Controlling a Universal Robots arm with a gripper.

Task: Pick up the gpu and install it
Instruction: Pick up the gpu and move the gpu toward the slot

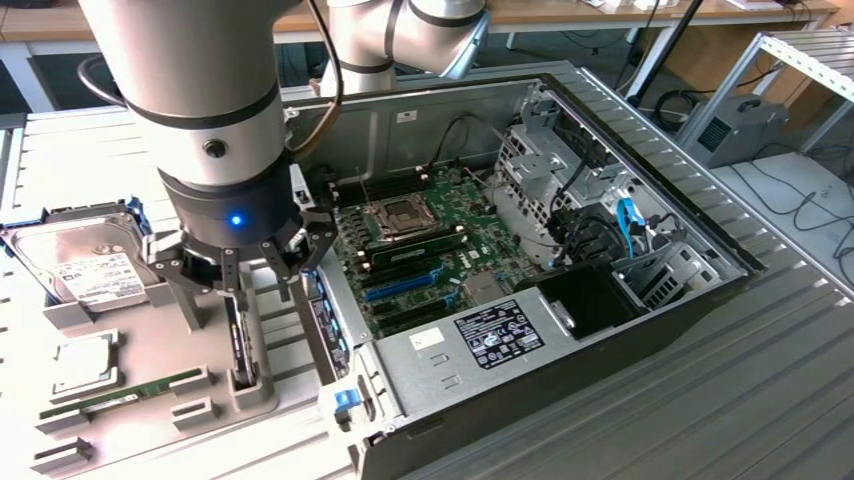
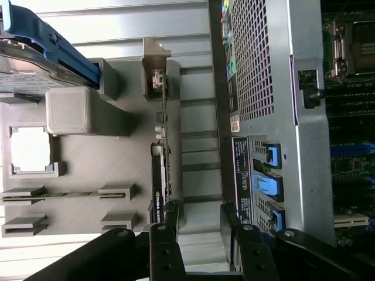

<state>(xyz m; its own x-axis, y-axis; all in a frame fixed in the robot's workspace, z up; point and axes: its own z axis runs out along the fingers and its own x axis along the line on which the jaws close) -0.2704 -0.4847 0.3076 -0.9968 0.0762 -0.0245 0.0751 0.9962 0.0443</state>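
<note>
The gpu [image 1: 240, 345] stands on its edge in a slot of the grey holder tray [image 1: 147, 335], just to the exterior view's left of the open computer case [image 1: 534, 335]. In the wrist view the gpu [image 2: 159, 175] is a thin black card seen edge-on, with its silver bracket [image 2: 155, 73] at the far end. My gripper [image 1: 254, 285] hangs directly above the card, open and holding nothing. In the wrist view the gripper [image 2: 199, 228] has its black fingers [image 2: 167, 234] spread wide. One finger lines up with the near end of the card.
On the tray lie a silver hard drive [image 1: 87, 265] in a blue frame, a square processor [image 1: 83, 368] and a green memory stick [image 1: 120, 392]. Inside the case the motherboard [image 1: 427, 240] lies exposed, with blue slots. The case's rear wall [image 2: 275, 88] stands close beside the card.
</note>
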